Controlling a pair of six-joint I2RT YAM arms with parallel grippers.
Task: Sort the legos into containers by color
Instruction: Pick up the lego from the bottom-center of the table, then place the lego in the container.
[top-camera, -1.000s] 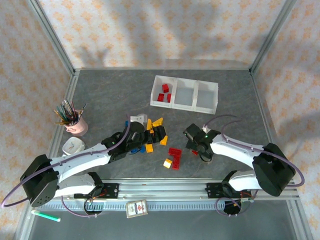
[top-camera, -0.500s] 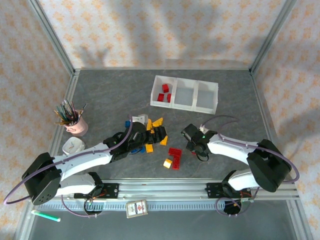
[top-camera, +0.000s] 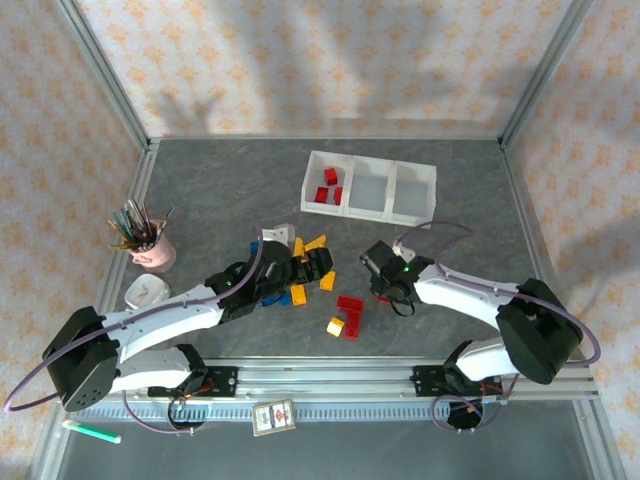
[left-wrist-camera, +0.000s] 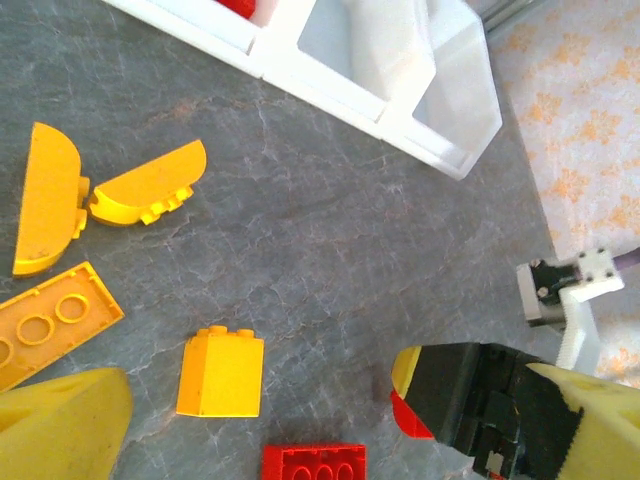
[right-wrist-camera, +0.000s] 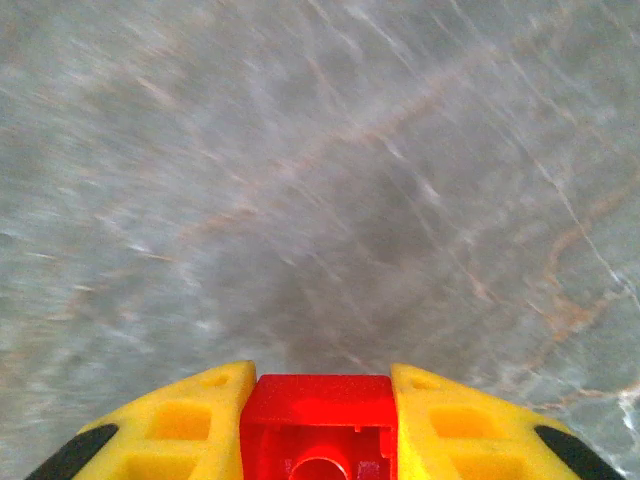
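Brick (right-wrist-camera: 320, 420), red, pinched between right jaws — plain from the wrist; left jaws spread.

Right wrist view: tabletop (right-wrist-camera: 330, 180) smeared by blur, its veins still visible; the red brick (right-wrist-camera: 320, 425) clamped in the right gripper (right-wrist-camera: 318, 400) runs off the bottom edge, as do both fingertips (right-wrist-camera: 190, 435). Left wrist view: containers (left-wrist-camera: 440, 100) cut by the top edge, flat yellow plate (left-wrist-camera: 50, 325) by the left edge, second red brick (left-wrist-camera: 313, 462) by the bottom, left gripper (left-wrist-camera: 322, 385) fingers (left-wrist-camera: 60, 425) clipped at the bottom corners. Top view: left gripper lost among the legos (top-camera: 316, 243), blue legos (top-camera: 268, 297) part-hidden under that arm; print on the card (top-camera: 273, 417) at the near rail too small to read.
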